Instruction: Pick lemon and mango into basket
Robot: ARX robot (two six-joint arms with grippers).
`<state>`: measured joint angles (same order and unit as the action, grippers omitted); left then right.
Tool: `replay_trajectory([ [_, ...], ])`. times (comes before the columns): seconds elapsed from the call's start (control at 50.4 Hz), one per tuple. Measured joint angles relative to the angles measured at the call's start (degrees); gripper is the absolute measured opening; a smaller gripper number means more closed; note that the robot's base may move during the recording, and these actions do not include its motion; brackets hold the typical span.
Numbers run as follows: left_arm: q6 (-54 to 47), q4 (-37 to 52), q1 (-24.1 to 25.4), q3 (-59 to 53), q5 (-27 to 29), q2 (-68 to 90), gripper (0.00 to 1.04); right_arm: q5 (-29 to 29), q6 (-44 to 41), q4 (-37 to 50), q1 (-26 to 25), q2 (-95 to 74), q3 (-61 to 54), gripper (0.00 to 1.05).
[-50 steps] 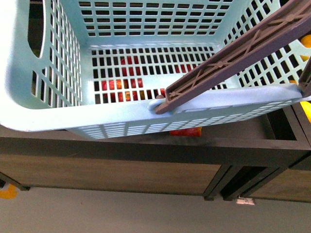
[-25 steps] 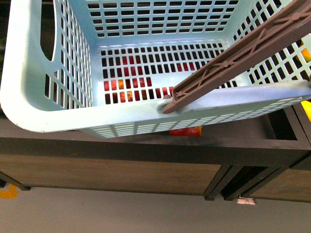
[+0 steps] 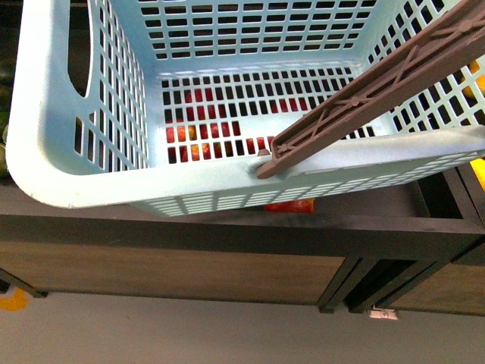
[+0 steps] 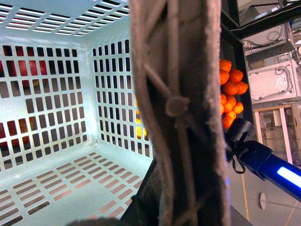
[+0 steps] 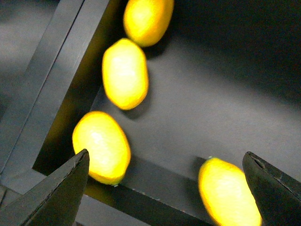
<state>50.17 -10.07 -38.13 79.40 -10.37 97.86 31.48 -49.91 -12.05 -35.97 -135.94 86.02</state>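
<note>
The light-blue basket (image 3: 45,152) hangs tilted above the dark shelf, and its inside shows nothing in it. Its brown handle (image 3: 364,91) slants up to the right. The handle (image 4: 178,94) fills the left wrist view, with my left gripper (image 4: 174,212) shut on it and the jaws mostly hidden behind it. Several lemons lie in a dark tray in the right wrist view. One lemon (image 5: 101,146) is by one finger and another lemon (image 5: 228,193) by the other. My right gripper (image 5: 165,157) hovers open above them, holding nothing. No mango can be told apart.
Red fruit (image 3: 201,133) shows through the basket's slotted floor. A pile of oranges (image 4: 230,89) lies beyond the handle, and the right arm (image 4: 263,160) with a blue light is near it. The dark wooden shelf edge (image 3: 227,235) runs below. The tray rim (image 5: 56,80) borders the lemons.
The basket has drifted a little to the right in the front view, its left rim swinging further into the frame. The handle keeps its slant.
</note>
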Motion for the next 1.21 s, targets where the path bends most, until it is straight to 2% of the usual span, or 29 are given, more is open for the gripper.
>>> replay_trajectory([
  [0.238, -0.02, 0.0, -0.02, 0.0, 0.07, 0.0, 0.05, 0.17, -3.67, -1.6, 2.25, -6.54, 4.07, 0.96],
  [0.754, 0.0, 0.0, -0.02, 0.0, 0.02, 0.0, 0.05, 1.49, 0.0, -1.97, 6.71, -15.34, 14.58, 0.96],
  [1.21, 0.0, 0.0, -0.02, 0.0, 0.04, 0.0, 0.05, 0.52, 0.87, -2.69, 8.15, -18.73, 17.53, 0.96],
])
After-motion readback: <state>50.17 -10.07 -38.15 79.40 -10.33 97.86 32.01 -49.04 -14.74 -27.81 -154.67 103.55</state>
